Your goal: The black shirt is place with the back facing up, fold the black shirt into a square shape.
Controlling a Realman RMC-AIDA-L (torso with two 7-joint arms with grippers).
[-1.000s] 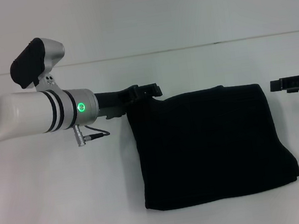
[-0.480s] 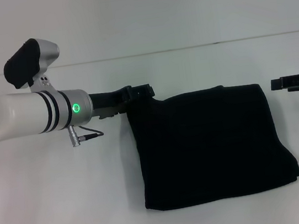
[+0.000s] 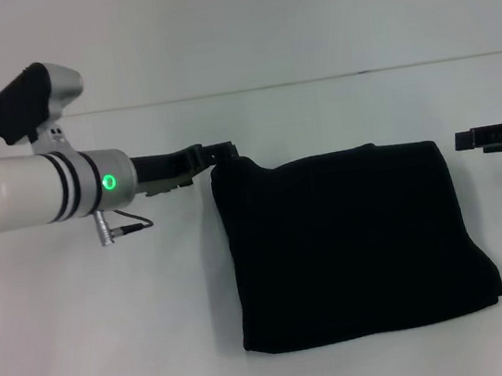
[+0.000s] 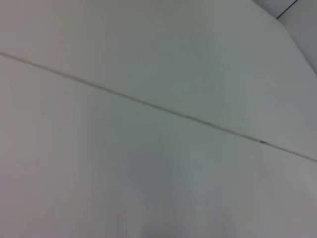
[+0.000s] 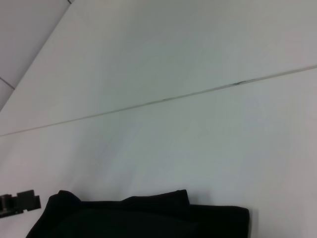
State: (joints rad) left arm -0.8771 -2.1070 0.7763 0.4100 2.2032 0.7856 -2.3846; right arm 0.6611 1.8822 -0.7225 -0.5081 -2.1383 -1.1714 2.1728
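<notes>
White surface carries our folded black shirt.
Our left tool sits at the shirt's far-left corner, right tool apart; grip state unclear for both.

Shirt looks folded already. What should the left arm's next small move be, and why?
Probably ease the left gripper further out toward its own side, clear of the cloth. The black shirt already lies as a rough square on the table, and that gripper sits right at its far left corner. The right gripper is parked off the shirt's right side.
</notes>
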